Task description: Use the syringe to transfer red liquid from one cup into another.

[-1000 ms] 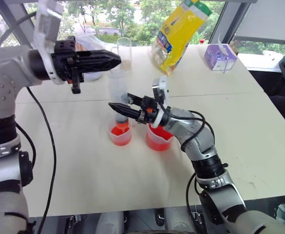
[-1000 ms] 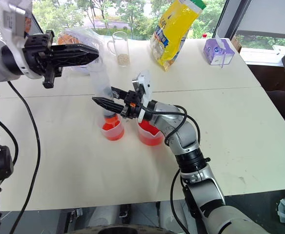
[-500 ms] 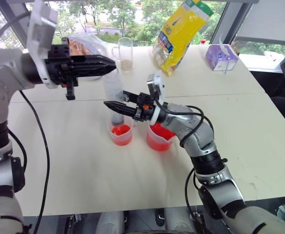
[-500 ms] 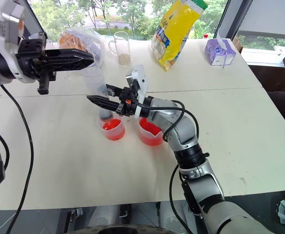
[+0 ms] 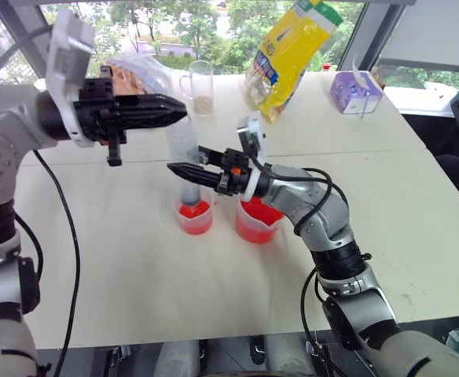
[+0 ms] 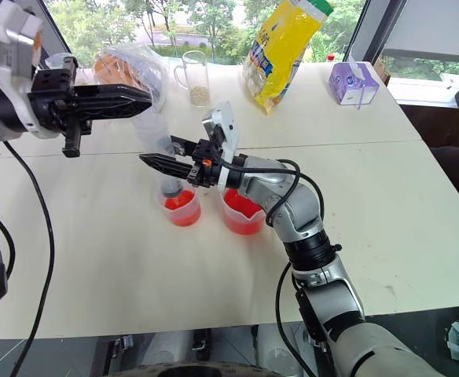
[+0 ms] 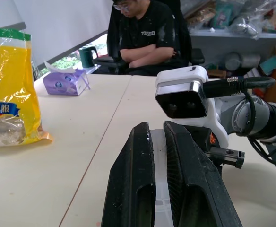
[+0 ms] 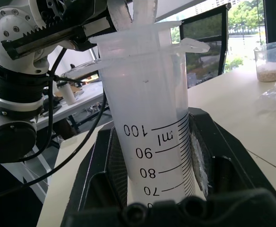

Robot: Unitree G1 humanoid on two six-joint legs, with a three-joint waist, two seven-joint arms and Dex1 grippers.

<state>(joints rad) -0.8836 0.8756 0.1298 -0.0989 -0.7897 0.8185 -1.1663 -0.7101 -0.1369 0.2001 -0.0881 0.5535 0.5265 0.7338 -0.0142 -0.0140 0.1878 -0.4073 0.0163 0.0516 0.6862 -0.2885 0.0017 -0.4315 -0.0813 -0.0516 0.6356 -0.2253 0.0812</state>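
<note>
Our right gripper (image 6: 157, 162) clamps the barrel of the large clear plastic syringe with black graduation marks (image 8: 153, 142), upright with its tip dipped in the smaller clear plastic cup of red liquid (image 5: 195, 217). Our left gripper (image 5: 167, 115) pinches the white plunger top (image 7: 159, 156). Beside stands the larger spouted clear beaker, tinted red (image 5: 257, 225). The risk, we judge: a crooked plunger stroke tilts the barrel, knocking the light cup over and spilling red across the white table (image 5: 418, 204).

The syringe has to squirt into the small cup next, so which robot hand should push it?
Probably the left gripper: it pinches the plunger top, while the right gripper holds the syringe barrel upright over the small cup.
</note>
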